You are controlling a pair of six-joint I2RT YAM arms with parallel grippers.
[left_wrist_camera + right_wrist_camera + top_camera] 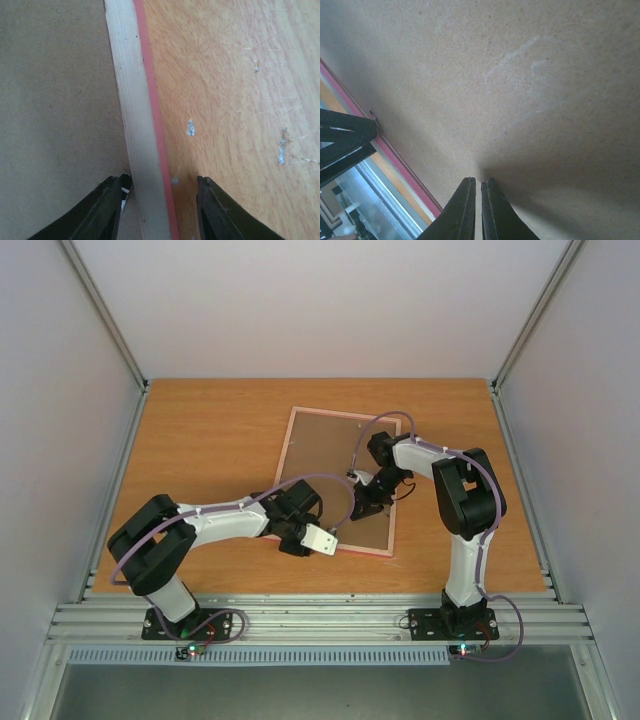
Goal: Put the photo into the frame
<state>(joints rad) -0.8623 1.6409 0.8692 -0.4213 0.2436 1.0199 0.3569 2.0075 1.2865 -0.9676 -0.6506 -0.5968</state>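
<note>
The pink frame (330, 411) lies flat on the table with a plain brown backing board (325, 445) filling it. The photo does not show in any view. My left gripper (286, 536) is open at the frame's near-left side. In the left wrist view its jaws (160, 182) straddle the frame's pale rail and pink edge (150, 90), one finger over the board (55, 100), the other over the table. My right gripper (362, 508) is shut and empty. Its tips (480, 182) rest on or just above the board (520, 90).
The wooden table (200, 440) is walled by white panels on three sides. A metal rail (320, 620) runs along the near edge by the arm bases. In the right wrist view the left gripper's dark finger (345, 137) sits at the frame's pink edge (395, 155).
</note>
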